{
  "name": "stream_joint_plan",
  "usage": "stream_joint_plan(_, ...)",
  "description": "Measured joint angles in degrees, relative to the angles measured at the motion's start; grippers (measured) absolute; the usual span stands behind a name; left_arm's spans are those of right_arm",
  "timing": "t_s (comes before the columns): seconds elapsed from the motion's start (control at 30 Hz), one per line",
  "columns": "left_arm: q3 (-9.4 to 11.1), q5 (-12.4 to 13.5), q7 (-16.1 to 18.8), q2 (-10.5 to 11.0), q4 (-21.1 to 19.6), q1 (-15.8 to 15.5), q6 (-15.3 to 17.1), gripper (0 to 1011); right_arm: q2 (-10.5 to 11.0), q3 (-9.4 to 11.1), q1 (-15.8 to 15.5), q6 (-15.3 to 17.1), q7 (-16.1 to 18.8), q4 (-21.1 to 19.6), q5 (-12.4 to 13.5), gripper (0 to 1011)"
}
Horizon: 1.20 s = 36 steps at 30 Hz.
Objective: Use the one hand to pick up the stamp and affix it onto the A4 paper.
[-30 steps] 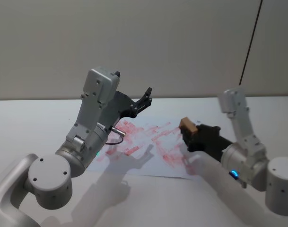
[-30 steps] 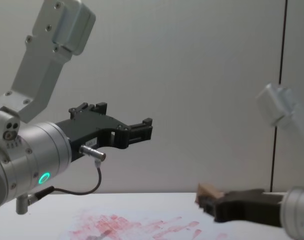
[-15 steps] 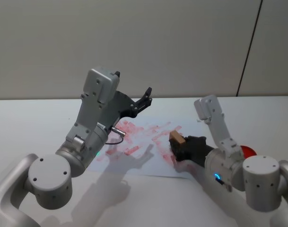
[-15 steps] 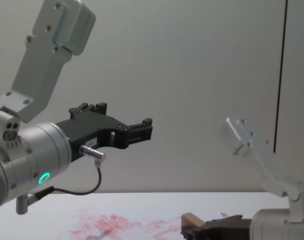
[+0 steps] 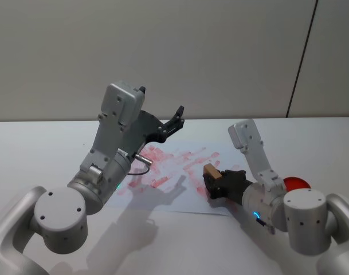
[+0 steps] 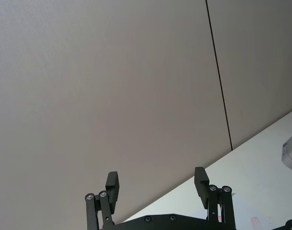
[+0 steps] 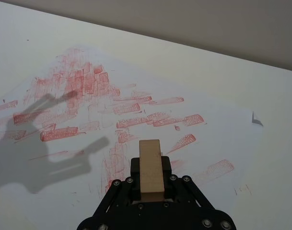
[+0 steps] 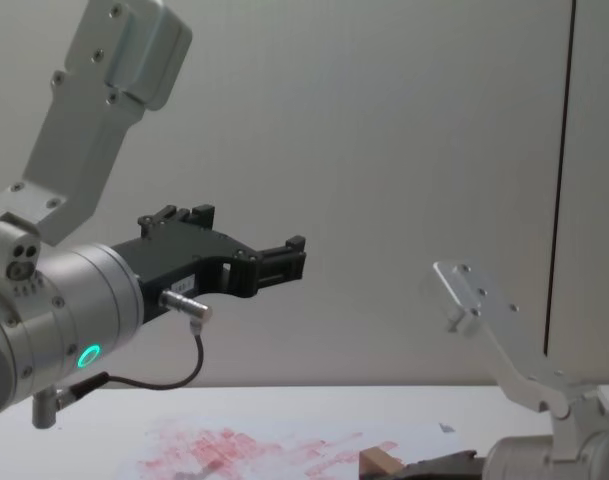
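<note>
My right fingers [image 7: 166, 170] clamp the stamp [image 7: 150, 165], low at the near right part of the A4 paper [image 7: 203, 139]. I should set it flat and press evenly on a bare patch. My left fingers [image 6: 112, 184] hang wide apart, parked high left.

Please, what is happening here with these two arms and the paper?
The right gripper holds the stamp low at the right part of the A4 paper, which carries many red marks. Whether the stamp touches the sheet cannot be told. The left gripper is raised, open and idle.
</note>
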Motion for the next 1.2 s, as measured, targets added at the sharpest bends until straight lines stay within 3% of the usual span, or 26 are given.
stream_joint_plan(0.5, 0.0, 0.0, 0.0, 0.0, 0.0, 0.0, 0.0, 1001, -0.2, 0.6, 0.4, 0.7, -0.8, -0.2, 1.8, 221)
stream_joint_plan(0.77, 0.0, 0.0, 0.0, 0.0, 0.0, 0.0, 0.0, 1001, 0.6, 2.3, 0.0, 0.8, -1.2, -5.6, 5.9, 220)
stream_joint_plan(1.03, 0.0, 0.0, 0.0, 0.0, 0.0, 0.0, 0.0, 1001, 3.5, 5.4, -1.6, 2.1, -2.0, -12.5, 10.1, 221)
stream_joint_plan(1.2, 0.0, 0.0, 0.0, 0.0, 0.0, 0.0, 0.0, 1001, 6.7, 7.9, -3.9, 3.5, -2.8, -16.7, 12.3, 220)
